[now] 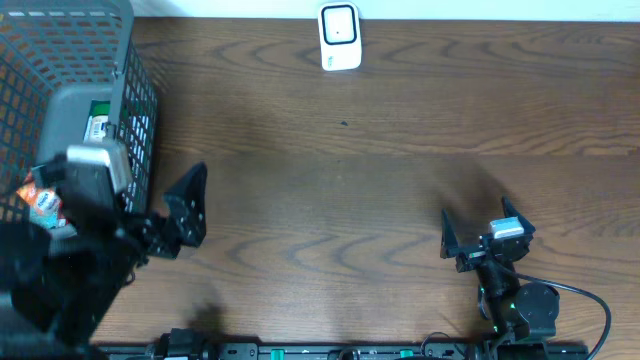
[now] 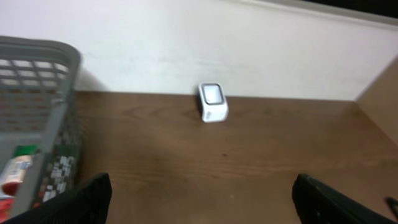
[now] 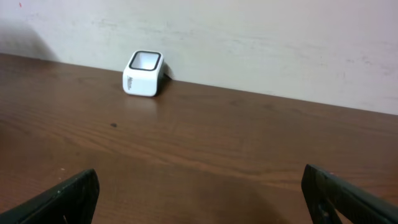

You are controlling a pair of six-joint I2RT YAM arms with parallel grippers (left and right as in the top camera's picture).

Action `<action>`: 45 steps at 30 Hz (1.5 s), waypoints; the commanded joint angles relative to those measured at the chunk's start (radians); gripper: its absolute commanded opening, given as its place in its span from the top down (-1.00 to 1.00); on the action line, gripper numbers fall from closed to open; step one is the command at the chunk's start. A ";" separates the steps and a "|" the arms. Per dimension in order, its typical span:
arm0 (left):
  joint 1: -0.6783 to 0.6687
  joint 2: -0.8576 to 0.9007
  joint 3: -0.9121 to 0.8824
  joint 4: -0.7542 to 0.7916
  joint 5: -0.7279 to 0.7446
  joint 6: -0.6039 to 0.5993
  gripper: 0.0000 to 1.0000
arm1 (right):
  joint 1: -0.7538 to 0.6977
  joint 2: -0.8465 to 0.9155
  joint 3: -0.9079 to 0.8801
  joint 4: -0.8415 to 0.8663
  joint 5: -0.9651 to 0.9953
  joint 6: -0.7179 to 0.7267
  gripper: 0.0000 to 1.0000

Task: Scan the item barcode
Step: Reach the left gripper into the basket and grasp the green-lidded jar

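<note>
Progress – early, by my read. No item is out on the table (image 1: 340,190), none is in front of the scanner (image 1: 339,37), and neither arm holds anything. So as far as the views show, the whole job remains: reach into the basket (image 1: 50,60), grab an item, carry it over and present its barcode to the scanner window.

Left gripper (image 2: 202,208) sits just beside the basket's near corner w/ fingers spread wide and only bare wood btwn them. Right gripper (image 3: 202,202) is low at the near right of the table, well apart from everything, also spread wide and empty.

Task's things are in the basket at the far left: an orange-red packet (image 1: 42,203) near the front, and a green-labelled pack (image 1: 99,118) against the mesh further back. Others may lie under the arm – can't tell. The scanner stands alone at the far edge by the wall, approx centre, window tilted up.

Writing: nothing legible. The packet has a pale oval w/ print, and the green pack has a white label w/ dark marks – poss. a barcode – but both are too blurred to read. The scanner front has a small mark, unreadable.
</note>
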State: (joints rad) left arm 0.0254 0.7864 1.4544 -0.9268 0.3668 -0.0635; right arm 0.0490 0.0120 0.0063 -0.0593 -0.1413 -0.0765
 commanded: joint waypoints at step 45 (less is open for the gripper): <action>0.538 1.365 0.971 -0.463 -0.154 0.192 -0.96 | -0.011 -0.005 -0.001 -0.003 0.002 0.009 -0.98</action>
State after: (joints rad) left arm 0.5621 2.0983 2.4039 -1.3876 0.2180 0.1013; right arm 0.0490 0.0120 0.0063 -0.0589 -0.1413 -0.0765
